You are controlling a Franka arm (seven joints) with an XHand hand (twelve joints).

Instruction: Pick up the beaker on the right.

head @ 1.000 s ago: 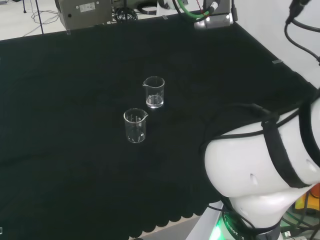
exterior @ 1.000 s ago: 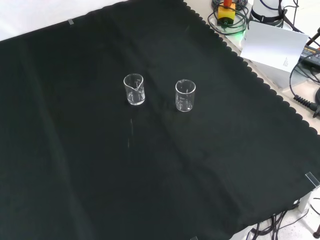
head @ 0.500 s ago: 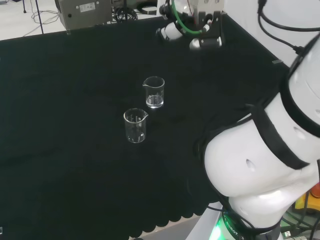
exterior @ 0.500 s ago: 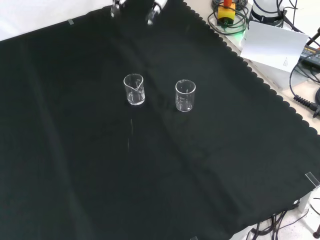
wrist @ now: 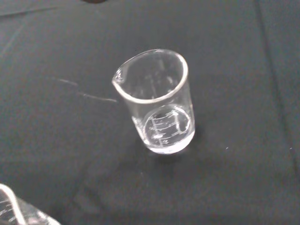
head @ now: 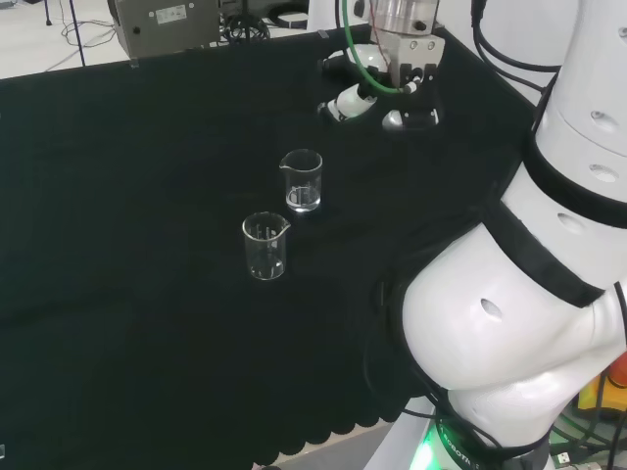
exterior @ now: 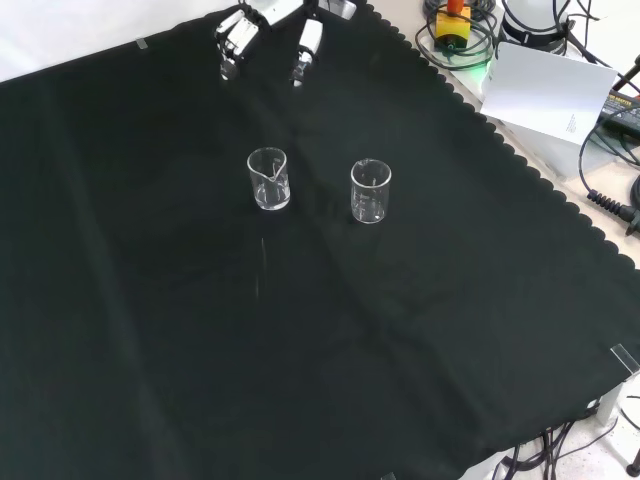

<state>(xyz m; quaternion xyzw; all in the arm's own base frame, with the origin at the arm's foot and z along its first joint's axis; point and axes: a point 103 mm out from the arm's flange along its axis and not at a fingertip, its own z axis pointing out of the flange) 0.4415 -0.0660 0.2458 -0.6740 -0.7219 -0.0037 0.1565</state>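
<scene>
Two small clear beakers stand upright on the black cloth. In the front view they are side by side, one on the left (exterior: 269,179) and one on the right (exterior: 370,191). In the head view the same two stand as a farther beaker (head: 302,180) and a nearer beaker (head: 265,246). My hand (exterior: 240,30) hangs above the cloth at the front view's top, beyond the left beaker and apart from both. In the head view the hand (head: 355,99) is right of the farther beaker. Its fingers are spread and hold nothing. The wrist view has one beaker (wrist: 157,105) close up and another's rim (wrist: 14,211) at a corner.
The arm's white links (head: 509,323) fill the head view's right. A white box (exterior: 550,95) and cables (exterior: 610,190) lie off the cloth's scalloped edge at the front view's right. Grey equipment (head: 167,24) stands beyond the cloth's far edge in the head view.
The hand has come into the front view and moved down and closer to the beakers. The arm's links have swung. Neither beaker has moved.
</scene>
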